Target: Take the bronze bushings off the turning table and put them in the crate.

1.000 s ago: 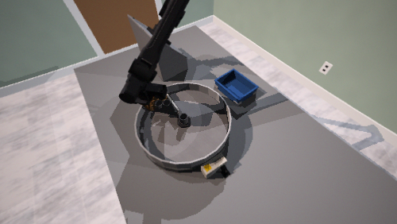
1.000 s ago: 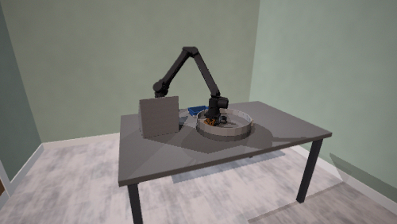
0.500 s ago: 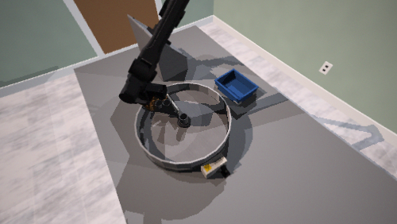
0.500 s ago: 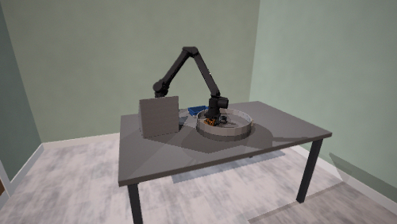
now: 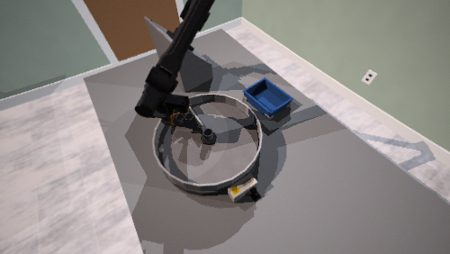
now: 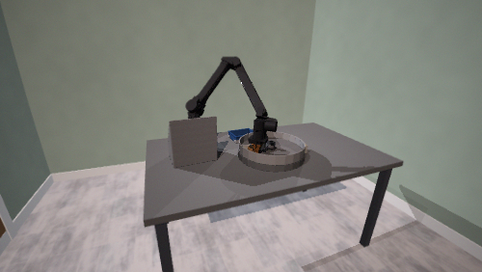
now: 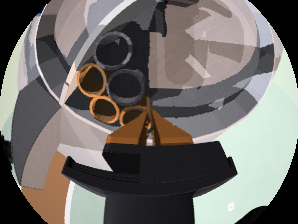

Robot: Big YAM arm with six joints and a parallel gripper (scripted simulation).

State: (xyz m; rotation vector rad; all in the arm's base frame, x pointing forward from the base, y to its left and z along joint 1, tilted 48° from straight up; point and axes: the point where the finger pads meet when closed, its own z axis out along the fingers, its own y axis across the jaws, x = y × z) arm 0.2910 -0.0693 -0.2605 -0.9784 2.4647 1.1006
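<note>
The round turning table [image 5: 211,185] [image 6: 275,162] has a raised rim. Three bronze bushings [image 7: 92,80] [image 7: 104,110] [image 7: 131,117] and two steel bushings [image 7: 113,50] [image 7: 126,86] stand clustered inside it, near the rim. My gripper [image 5: 173,118] [image 6: 255,148] [image 7: 148,107] is low inside the rim, its orange fingers nearly together. They pinch the near-side wall of the bronze bushing closest to me; the left finger hides part of it. The blue crate [image 5: 268,96] [image 6: 240,134] stands beyond the rim, and no bushing shows in it in the top view.
A dark post [image 5: 208,135] stands at the turning table's centre, with a thin pale bar running from it past the bushings. A grey upright panel [image 5: 196,72] [image 6: 194,142] stands beside the arm. A small white box [image 5: 243,189] is at the outer rim.
</note>
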